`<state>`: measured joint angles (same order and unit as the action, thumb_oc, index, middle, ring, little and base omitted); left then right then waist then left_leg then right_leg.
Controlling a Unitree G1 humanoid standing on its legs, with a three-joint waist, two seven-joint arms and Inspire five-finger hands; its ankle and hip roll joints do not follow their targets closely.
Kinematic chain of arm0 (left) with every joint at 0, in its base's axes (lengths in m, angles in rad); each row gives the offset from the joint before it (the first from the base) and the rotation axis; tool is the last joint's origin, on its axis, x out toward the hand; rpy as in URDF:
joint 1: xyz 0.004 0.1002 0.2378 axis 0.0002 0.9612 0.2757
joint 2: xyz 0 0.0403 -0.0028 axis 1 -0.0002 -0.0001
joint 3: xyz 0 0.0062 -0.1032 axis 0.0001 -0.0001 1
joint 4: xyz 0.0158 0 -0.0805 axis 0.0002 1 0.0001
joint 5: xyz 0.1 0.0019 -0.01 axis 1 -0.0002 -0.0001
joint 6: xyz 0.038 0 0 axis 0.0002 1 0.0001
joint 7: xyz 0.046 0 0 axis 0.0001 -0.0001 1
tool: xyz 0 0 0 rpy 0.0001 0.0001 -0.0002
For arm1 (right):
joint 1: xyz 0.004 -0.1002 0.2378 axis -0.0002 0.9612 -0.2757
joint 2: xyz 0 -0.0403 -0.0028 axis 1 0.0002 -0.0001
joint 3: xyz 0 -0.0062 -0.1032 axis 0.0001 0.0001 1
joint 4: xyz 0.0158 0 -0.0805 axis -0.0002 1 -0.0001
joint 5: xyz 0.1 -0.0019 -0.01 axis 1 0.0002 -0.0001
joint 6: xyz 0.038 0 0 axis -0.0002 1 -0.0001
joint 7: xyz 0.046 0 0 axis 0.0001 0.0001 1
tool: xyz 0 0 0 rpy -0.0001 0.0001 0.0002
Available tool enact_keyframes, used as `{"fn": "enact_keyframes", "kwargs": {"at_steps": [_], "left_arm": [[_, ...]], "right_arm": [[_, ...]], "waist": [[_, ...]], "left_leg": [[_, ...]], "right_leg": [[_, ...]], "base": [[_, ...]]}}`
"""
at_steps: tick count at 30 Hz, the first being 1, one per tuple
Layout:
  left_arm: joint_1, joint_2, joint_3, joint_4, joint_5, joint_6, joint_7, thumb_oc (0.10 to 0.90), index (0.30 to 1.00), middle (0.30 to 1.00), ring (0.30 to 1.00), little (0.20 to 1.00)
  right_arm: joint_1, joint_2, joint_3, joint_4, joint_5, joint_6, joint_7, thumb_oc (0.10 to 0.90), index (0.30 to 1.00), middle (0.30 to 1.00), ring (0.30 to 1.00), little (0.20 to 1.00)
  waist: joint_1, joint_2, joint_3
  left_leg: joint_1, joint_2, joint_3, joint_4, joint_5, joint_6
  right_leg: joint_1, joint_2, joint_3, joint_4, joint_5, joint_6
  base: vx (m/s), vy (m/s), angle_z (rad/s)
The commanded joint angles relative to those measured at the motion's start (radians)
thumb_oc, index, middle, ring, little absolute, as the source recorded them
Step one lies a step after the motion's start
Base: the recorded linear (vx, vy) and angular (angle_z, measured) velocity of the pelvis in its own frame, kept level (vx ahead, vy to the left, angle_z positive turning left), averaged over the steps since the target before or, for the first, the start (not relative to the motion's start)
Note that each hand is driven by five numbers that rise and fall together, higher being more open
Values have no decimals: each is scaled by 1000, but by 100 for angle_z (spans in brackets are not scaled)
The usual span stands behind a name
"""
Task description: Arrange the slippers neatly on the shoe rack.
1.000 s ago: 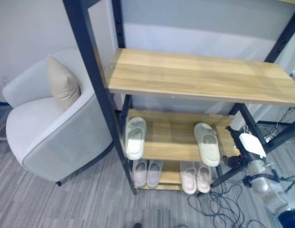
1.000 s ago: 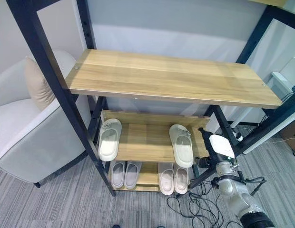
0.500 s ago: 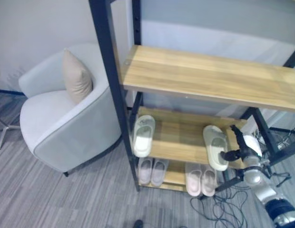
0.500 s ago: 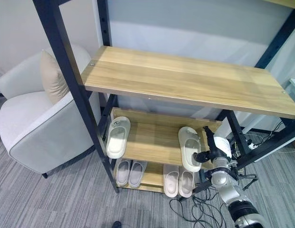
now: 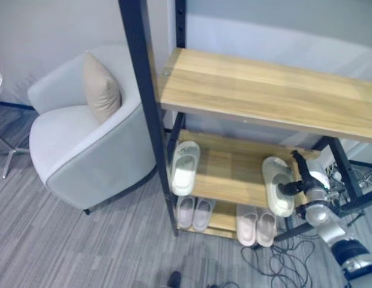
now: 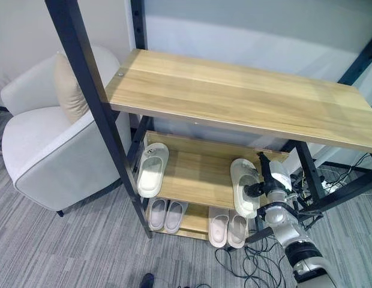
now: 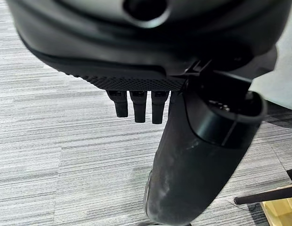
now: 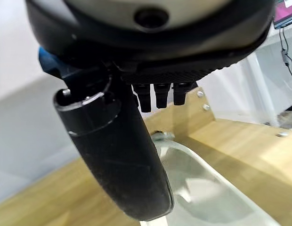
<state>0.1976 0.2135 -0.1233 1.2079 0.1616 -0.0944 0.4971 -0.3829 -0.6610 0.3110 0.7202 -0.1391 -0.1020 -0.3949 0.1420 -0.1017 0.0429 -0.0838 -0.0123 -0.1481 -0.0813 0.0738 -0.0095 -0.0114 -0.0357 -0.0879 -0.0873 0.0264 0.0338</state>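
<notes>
While the right hand [image 6: 262, 187] rests straight fingers against the pale slipper [image 6: 243, 187], push it gently leftward toward its mate [image 6: 152, 170].

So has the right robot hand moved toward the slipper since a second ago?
Yes: the right robot hand has closed in from beside the rack post to the right slipper on the middle shelf.

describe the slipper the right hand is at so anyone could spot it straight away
Find the shoe rack beside the armchair and look at its middle shelf. Two pale slippers lie there, far apart; it is the right-end slipper, the one with the dark right hand against it.
</notes>
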Motion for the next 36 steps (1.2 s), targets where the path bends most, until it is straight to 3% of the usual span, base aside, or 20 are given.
{"fn": "enact_keyframes", "kwargs": {"at_steps": [1,5,6,7,9,10,11,12,17,18,20,21,24,29,31,36], "left_arm": [[-59,20,-27,63,-22,-23,24,800,900,900,900,900],[-69,28,-32,58,-26,-24,22,800,900,900,900,900],[-70,31,-35,55,-23,-25,23,800,900,900,900,900],[-70,31,-35,55,-23,-25,23,800,900,900,900,900],[-75,35,-49,51,-15,-27,21,800,900,900,900,900],[-78,36,-51,51,-15,-27,19,800,900,900,900,900],[-79,37,-52,51,-15,-27,19,800,900,900,900,900],[-79,37,-52,52,-15,-27,19,800,900,900,900,900],[-87,32,-41,62,-31,-22,17,800,900,900,900,900],[-90,32,-29,61,-37,-19,16,800,900,900,900,900],[-89,32,-25,58,-36,-18,15,800,900,900,900,900],[-88,30,-18,53,-26,-18,10,800,900,900,900,900],[-92,29,-24,47,-6,-20,5,800,900,900,900,900],[-106,32,-48,38,-1,-23,4,800,900,900,900,900],[-119,43,-59,35,-11,-26,9,800,900,900,900,900],[-134,56,-59,34,-27,-26,20,800,900,900,900,900]], "right_arm": [[-158,-67,-25,18,50,-43,-84,800,900,900,900,900],[-166,-43,-2,67,56,-36,-70,800,900,900,900,900],[-171,-42,2,79,56,-36,-67,764,846,846,846,846],[-171,-42,2,79,56,-36,-67,758,836,836,836,836],[-185,-37,10,97,57,-33,-65,767,851,851,851,851],[-194,-38,19,100,51,-31,-63,588,582,582,582,582],[-196,-38,21,103,51,-30,-62,565,547,547,547,547],[-197,-38,21,103,51,-30,-62,400,300,300,300,300],[-186,-29,-9,-47,115,-72,-71,400,300,300,300,300],[-155,-34,-32,-183,139,-107,-69,400,300,300,300,300],[-134,-42,-47,-269,139,-123,-66,400,300,300,300,300],[-106,-63,-66,-410,95,-142,-71,400,300,300,300,300],[-101,-51,-75,-488,42,-145,-79,400,300,300,300,300],[-189,27,-18,-441,22,-121,-92,400,300,300,300,300],[-263,63,14,-342,18,-83,-112,400,300,300,300,300],[-321,91,21,-253,18,-51,-148,400,300,300,300,300]], "waist": [[22,-5,11],[33,-13,15],[34,-15,16],[34,-15,16],[38,-20,22],[39,-23,25],[41,-25,28],[41,-25,27],[42,-29,36],[39,-30,39],[39,-31,40],[36,-33,42],[40,-37,45],[63,-50,55],[81,-61,65],[96,-70,81]], "left_leg": [[43,17,20,-6,-70,-4],[40,17,16,-6,-70,-4],[38,17,14,-6,-70,-3],[38,17,14,-6,-70,-3],[31,16,9,-6,-69,-3],[24,16,5,-6,-67,-2],[21,15,4,-6,-66,-1],[21,15,4,-6,-66,-1],[10,14,6,-6,-63,2],[12,14,6,-6,-65,4],[14,14,6,-6,-67,5],[15,14,5,-6,-69,7],[15,14,2,-6,-71,8],[7,10,-7,-6,-69,12],[-9,8,-14,-6,-63,14],[-28,4,-26,-6,-56,16]], "right_leg": [[50,-58,13,0,-37,93],[50,-60,5,0,-36,94],[50,-61,3,0,-36,94],[50,-61,3,0,-36,94],[43,-62,-2,0,-34,95],[37,-63,-2,0,-32,95],[34,-63,-3,0,-30,96],[34,-63,-3,0,-30,96],[22,-65,1,0,-24,99],[22,-66,1,0,-24,98],[22,-67,0,0,-24,98],[23,-67,-1,0,-25,99],[24,-69,-5,0,-26,99],[18,-72,-11,0,-22,100],[8,-73,-16,0,-19,100],[-3,-75,-28,0,-13,102]], "base": [[3,8,4],[8,23,2],[0,0,0],[0,0,0],[0,0,0],[-12,24,5],[-7,14,10],[-14,5,10],[-12,18,4],[0,0,0],[0,0,0],[0,0,0],[1,9,2],[-8,6,5],[-29,14,6],[-26,22,12]]}}
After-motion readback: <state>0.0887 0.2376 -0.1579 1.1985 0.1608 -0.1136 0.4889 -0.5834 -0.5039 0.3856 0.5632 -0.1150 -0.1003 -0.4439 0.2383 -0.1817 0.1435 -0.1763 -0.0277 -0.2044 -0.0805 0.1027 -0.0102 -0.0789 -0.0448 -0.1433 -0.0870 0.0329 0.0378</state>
